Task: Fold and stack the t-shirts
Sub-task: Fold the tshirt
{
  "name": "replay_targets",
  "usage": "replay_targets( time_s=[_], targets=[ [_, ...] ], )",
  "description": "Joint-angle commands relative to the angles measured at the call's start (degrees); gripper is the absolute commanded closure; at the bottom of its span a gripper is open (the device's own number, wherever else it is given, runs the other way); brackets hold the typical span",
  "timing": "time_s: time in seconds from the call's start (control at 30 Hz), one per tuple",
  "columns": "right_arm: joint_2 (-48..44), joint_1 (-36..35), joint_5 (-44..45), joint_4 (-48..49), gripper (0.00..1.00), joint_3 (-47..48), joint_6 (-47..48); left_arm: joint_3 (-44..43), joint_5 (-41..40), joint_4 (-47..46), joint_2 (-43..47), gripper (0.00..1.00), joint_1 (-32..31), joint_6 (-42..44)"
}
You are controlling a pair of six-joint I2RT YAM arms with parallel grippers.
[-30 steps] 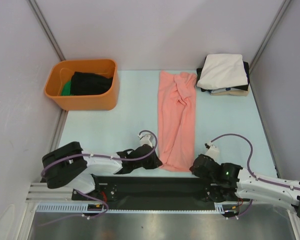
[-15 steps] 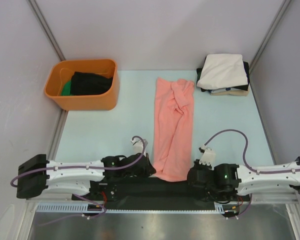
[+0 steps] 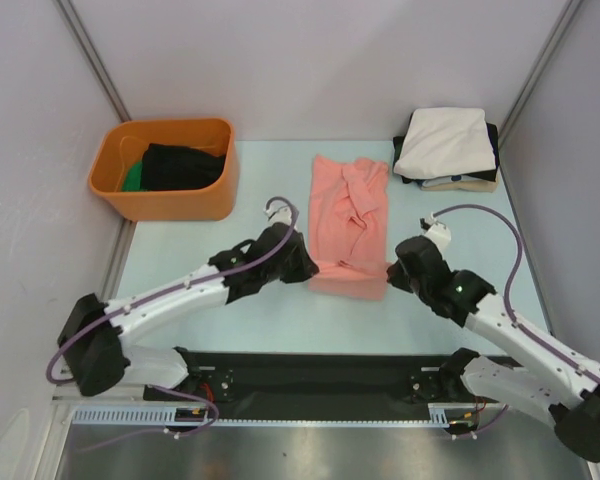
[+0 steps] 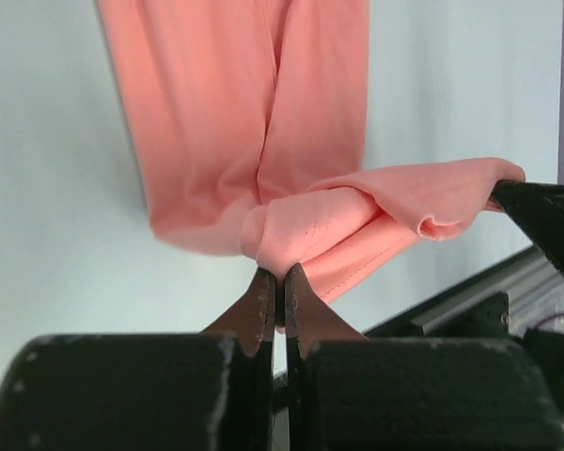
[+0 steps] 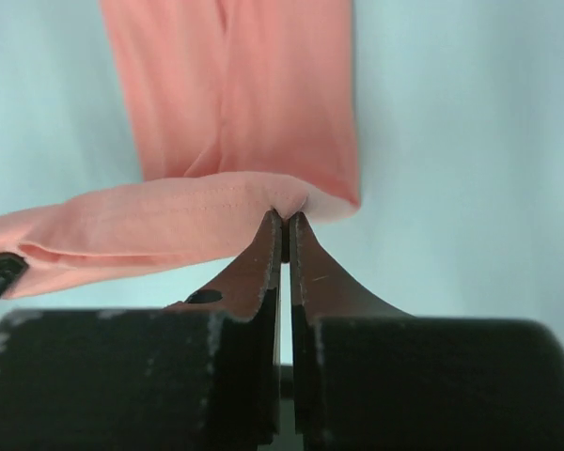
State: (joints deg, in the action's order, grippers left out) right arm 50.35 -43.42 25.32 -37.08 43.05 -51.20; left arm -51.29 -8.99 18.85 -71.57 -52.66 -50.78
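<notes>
Left gripper (image 3: 306,268): jaws pinched tight on the near-left hem corner of the plain salmon-pink cloth t-shirt (image 3: 352,205). Right gripper (image 3: 391,272): likewise clamped, on the near-right corner. The hem spans between them. Rest of the shirt lies lengthwise mid-table, running toward the far edge. Folded stack far right: cream-white shirt (image 3: 443,140) on top, black and tan ones beneath. Orange plastic tub (image 3: 195,200) holding dark cloth, far left.

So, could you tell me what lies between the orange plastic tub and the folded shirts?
Only the salmon-pink cloth t-shirt on the pale-blue table, per the top view.
</notes>
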Motion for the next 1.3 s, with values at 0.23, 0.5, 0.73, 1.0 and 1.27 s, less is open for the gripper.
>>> replay_targets(
  time_s=[0.23,0.5,0.73,1.0,1.27],
  targets=[
    [15.2,16.3,-14.7,14.1,1.0,8.6,19.4,-19.5,10.2,3.1,-21.8,1.0,11.1,11.1],
    [26.1,19.8,-17.8,16.4,1.0,15.5,22.1,-26.8,11.7,5.6,-28.1,1.0,16.3,13.1],
    [33.2,21.3,-18.8,18.6,1.0,18.3,22.7,-33.4,12.9,7.9,-36.0,1.0,17.9,15.5],
    [42.9,23.1,-18.1,20.4,1.0,22.9,22.6,-43.6,16.2,10.4,-46.3,0.99,21.2,16.2],
    [58.3,29.3,-20.1,12.6,0.2,43.2,24.1,-74.3,23.0,26.0,-63.3,0.14,28.3,14.3]
  ],
)
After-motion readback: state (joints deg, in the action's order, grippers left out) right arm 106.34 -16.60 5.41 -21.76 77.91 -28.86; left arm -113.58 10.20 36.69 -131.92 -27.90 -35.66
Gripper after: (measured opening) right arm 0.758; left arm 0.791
